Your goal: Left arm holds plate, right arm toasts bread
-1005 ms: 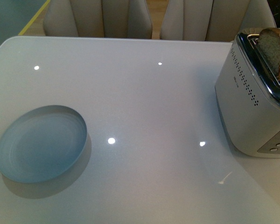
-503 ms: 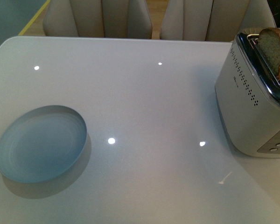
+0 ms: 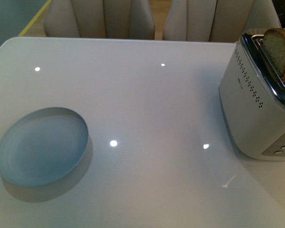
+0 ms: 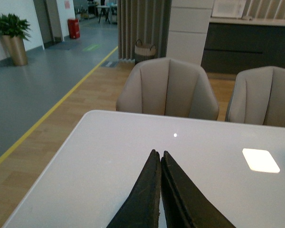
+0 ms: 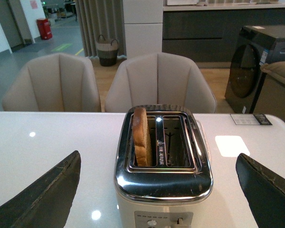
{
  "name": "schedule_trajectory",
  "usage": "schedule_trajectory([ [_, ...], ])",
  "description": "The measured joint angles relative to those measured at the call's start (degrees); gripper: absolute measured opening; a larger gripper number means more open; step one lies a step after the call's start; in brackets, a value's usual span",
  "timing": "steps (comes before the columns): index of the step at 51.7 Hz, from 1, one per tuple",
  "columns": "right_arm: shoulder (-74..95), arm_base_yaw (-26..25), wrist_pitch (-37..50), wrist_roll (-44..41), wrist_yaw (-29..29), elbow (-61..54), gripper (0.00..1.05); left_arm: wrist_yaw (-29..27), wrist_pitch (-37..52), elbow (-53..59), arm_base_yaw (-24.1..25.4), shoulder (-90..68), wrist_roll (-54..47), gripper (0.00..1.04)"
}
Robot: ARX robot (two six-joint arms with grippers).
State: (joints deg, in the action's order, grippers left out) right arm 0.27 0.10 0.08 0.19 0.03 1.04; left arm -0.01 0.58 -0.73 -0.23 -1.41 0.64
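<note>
The pale blue plate [image 3: 42, 146] lies flat and empty on the white table [image 3: 147, 104], at the front left. The bread [image 3: 278, 46] stands upright in one slot of the silver toaster [image 3: 257, 104] at the right edge, sticking out of the top. The right wrist view shows the bread [image 5: 141, 136] in one toaster slot, the other slot empty. My right gripper [image 5: 157, 187] is open, its black jaws spread wide on either side of the toaster [image 5: 161, 171]. My left gripper [image 4: 157, 153] is shut and empty over bare table, its jaws pressed together. Neither arm shows in the front view.
Beige upholstered chairs [image 3: 99, 19] stand along the table's far edge. The toaster has buttons and a lever on its front panel [image 5: 164, 219]. Beyond the table, the wrist views show a wooden floor, a dark cabinet and a potted plant [image 4: 12, 33].
</note>
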Motion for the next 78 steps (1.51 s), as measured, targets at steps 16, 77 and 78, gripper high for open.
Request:
schedule_trajectory([
  [16, 0.0, 0.0, 0.0, 0.0, -0.02, 0.0, 0.96, 0.0, -0.44, 0.0, 0.0, 1.05, 0.0, 0.14],
  [77, 0.0, 0.0, 0.0, 0.0, -0.02, 0.0, 0.96, 0.0, -0.44, 0.0, 0.0, 1.05, -0.07, 0.97],
  [78, 0.0, 0.0, 0.0, 0.0, -0.02, 0.0, 0.96, 0.0, -0.44, 0.0, 0.0, 1.05, -0.07, 0.97],
])
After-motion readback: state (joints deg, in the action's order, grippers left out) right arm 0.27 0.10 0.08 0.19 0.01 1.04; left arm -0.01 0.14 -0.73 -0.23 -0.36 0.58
